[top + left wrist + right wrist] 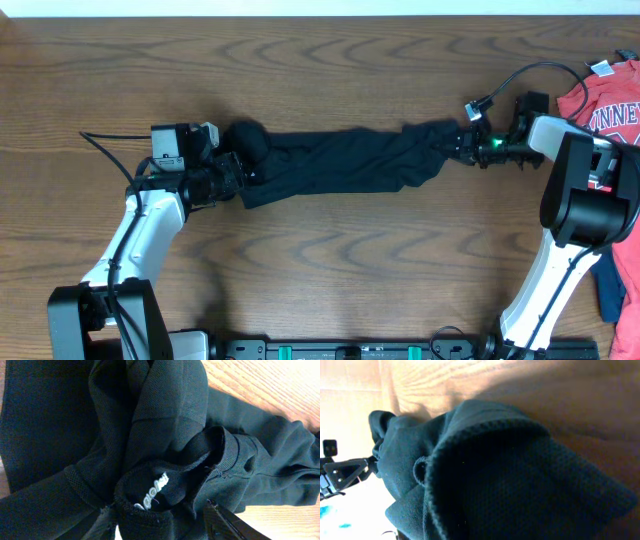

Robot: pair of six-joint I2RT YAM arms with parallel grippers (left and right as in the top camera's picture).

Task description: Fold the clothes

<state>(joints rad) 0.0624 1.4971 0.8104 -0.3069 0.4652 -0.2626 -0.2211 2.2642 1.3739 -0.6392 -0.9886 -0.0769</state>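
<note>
The black T-shirt (340,160) lies bunched into a long band across the middle of the wooden table (330,280), stretched between my two grippers. My left gripper (240,168) is partly open at its left end. In the left wrist view the fingers (165,522) are open at the collar, with the small white neck label (155,491) just above them. My right gripper (462,140) is at the shirt's right end and holds it. In the right wrist view the black fabric (510,475) fills much of the frame and hides the fingers.
A red T-shirt with white lettering (610,100) lies at the far right edge, just behind the right arm. A navy blue garment (602,273) lies at the lower right edge. A black cable (105,140) runs left of the left arm.
</note>
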